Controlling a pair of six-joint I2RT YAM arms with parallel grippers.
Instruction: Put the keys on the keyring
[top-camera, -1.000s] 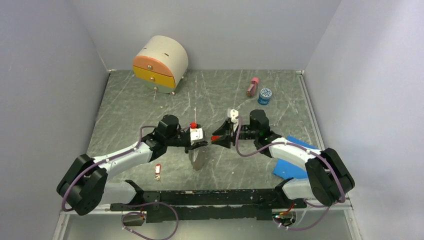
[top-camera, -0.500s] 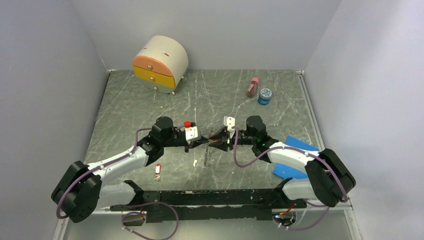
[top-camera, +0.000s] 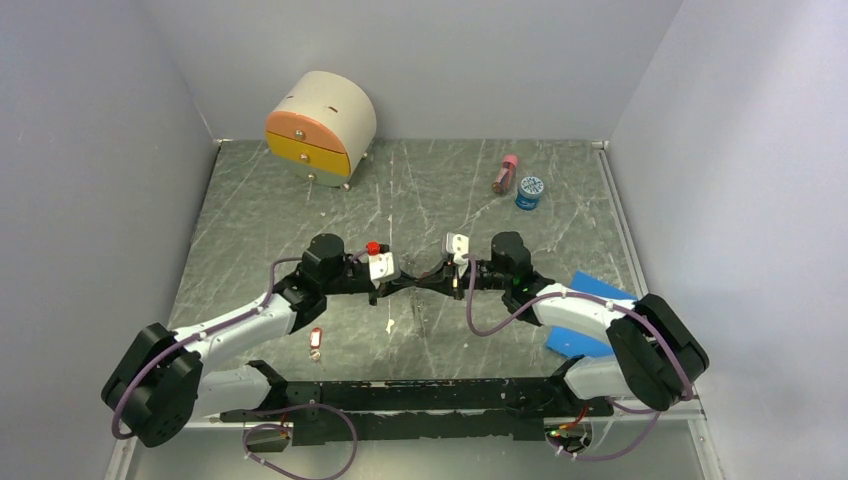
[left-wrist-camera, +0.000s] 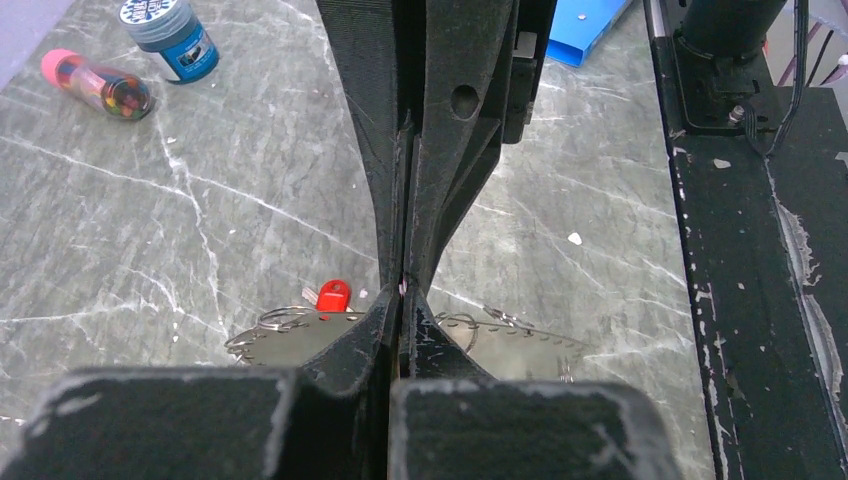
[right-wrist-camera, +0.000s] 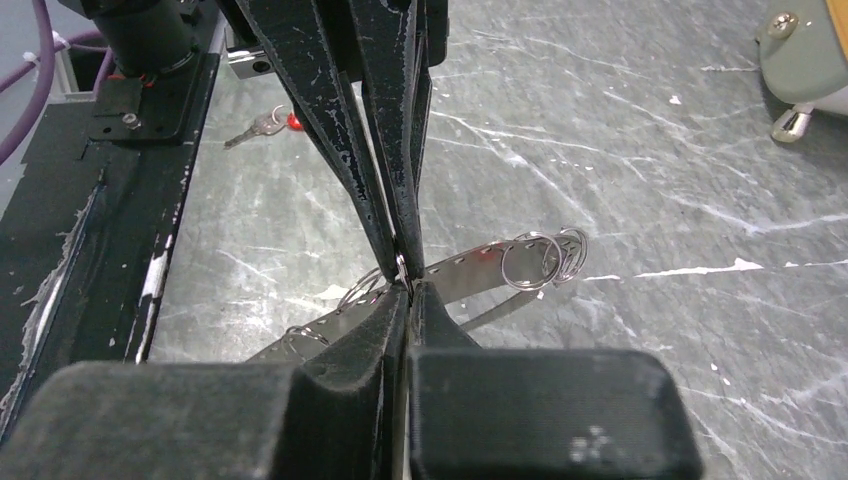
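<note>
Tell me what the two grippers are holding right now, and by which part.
Both the left gripper and the right gripper pinch the keyring at one spot on its thin wire, tip to tip; the rest hangs below them.

Both arms have white link shells w/ chunky black joint housings: left arm (top-camera: 250, 318), right arm (top-camera: 580, 305). A purple cable (top-camera: 130, 385) loops along each, shoulder to wrist. Each wrist carries a small white block (top-camera: 458, 244); the left also has a red cap (top-camera: 374, 247). Left claw (left-wrist-camera: 402, 300) & right claw (right-wrist-camera: 405, 290) are matt black w/ ribbed printed texture, long tapering fingers and pale scuffs. The black base rail (top-camera: 400, 395) has chipped paint & a screw head (left-wrist-camera: 727, 113).
</note>
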